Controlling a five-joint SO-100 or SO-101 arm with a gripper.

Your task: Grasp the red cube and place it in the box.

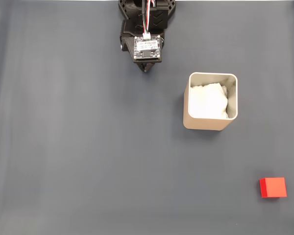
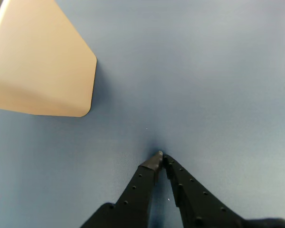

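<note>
The red cube (image 1: pixel 273 187) lies on the dark mat at the lower right of the fixed view, far from the arm. The box (image 1: pixel 188 100), beige with white padding inside, stands right of centre; in the wrist view its outer wall (image 2: pixel 42 66) fills the upper left. My gripper (image 1: pixel 146 67) sits at the top centre of the fixed view, folded back under the arm, left of and above the box. In the wrist view my gripper (image 2: pixel 160 156) points at bare mat with its black fingertips (image 2: pixel 154 161) touching, shut on nothing.
A dark grey-blue mat (image 1: pixel 88 147) covers the whole table. Open mat lies between the arm, the box and the cube, and across the left half.
</note>
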